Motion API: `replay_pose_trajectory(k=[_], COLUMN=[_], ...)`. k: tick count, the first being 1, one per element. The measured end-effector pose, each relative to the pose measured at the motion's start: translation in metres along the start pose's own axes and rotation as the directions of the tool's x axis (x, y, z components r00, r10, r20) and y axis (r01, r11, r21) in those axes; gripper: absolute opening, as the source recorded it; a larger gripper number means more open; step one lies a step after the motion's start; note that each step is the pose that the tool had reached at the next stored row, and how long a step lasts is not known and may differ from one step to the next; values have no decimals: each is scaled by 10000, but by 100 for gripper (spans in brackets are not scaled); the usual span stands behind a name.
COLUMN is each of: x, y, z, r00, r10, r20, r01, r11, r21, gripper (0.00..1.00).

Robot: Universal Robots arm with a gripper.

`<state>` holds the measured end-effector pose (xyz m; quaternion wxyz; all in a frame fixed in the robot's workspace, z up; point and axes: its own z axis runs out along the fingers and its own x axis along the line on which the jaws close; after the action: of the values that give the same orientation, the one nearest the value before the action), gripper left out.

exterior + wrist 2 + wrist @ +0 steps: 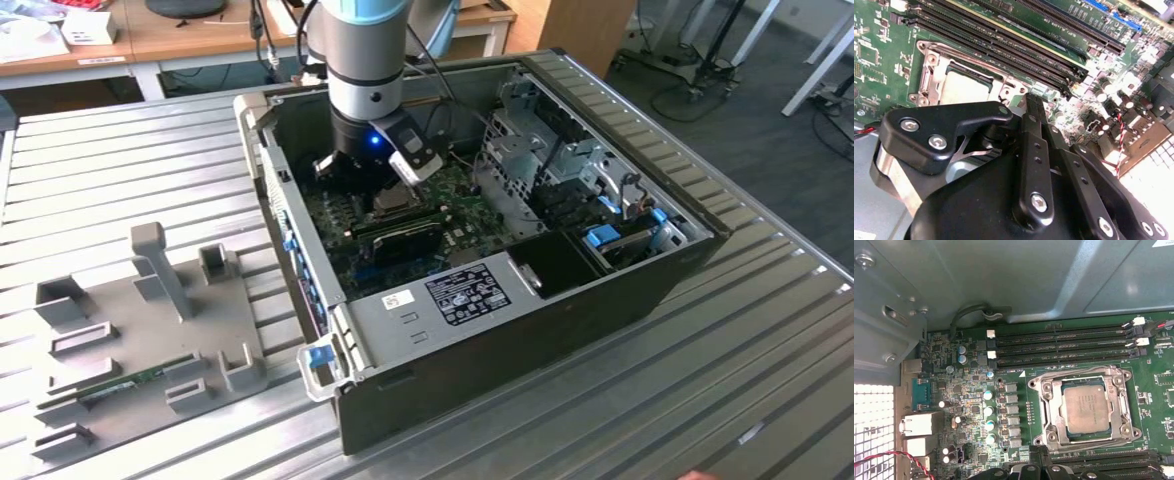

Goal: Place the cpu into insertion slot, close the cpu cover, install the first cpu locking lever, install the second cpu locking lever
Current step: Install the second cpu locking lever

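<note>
A ribbed metal worktop (120, 150) carries an open computer case (587, 280) lying on its side, with a grey fixture plate (134, 350) of upright blocks resting at the exterior view's left. The robot arm (358, 60) reaches down into the case, its end effector (380, 180) hanging just above the green motherboard (454, 215).

Seen in the first wrist view, the motherboard (969, 390) holds the insertion slot (1086, 407), bordered by a silver metal rim, between two banks of long black memory slots (1064, 345). The cpu (1085, 409), its dull metal top facing up, is seated flat inside the slot. The cpu cover (1050, 410), a thin shiny frame, lies down around the chip, whose top shows through its window.

In the second wrist view the end effector (1031, 107) sits just beside the insertion slot (961, 82), its black fingers (1034, 150) drawn together with nothing between them and its tip near the slot's rim. The cpu (965, 90) shows pale there, partly hidden behind the black linkage. A red-and-black twisted wire (1119, 135) runs across the board nearby.
</note>
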<state>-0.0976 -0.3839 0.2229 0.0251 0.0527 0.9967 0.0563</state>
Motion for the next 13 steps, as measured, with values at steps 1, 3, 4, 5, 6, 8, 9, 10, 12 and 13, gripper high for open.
replay_pose_trajectory(k=[1, 3, 4, 5, 6, 8, 9, 10, 12, 13], x=[0, -2, -8, -19, -32, -61, -78, -98, -142, -165], y=[0, 0, 1, 2, 3, 6, 8, 10, 15, 17], z=[0, -1, -1, -1, 1, 3, 4, 5, 8, 9], r00=[10000, 10000, 10000, 10000, 10000, 10000, 10000, 10000, 10000, 10000], r10=[0, -1, -2, 0, 0, 0, 1, 0, 0, 0], r20=[0, 0, -2, -2, -1, -1, -1, -1, 0, -1], r01=[0, 1, 2, 0, 0, 0, -1, 0, 0, 0], r11=[10000, 10000, 10000, 10000, 10000, 10000, 10000, 10000, 10000, 10000], r21=[0, 0, 2, 3, 1, 0, 0, 0, -2, -2], gripper=[10, 10, 10, 10, 10, 10, 10, 10, 10, 10])
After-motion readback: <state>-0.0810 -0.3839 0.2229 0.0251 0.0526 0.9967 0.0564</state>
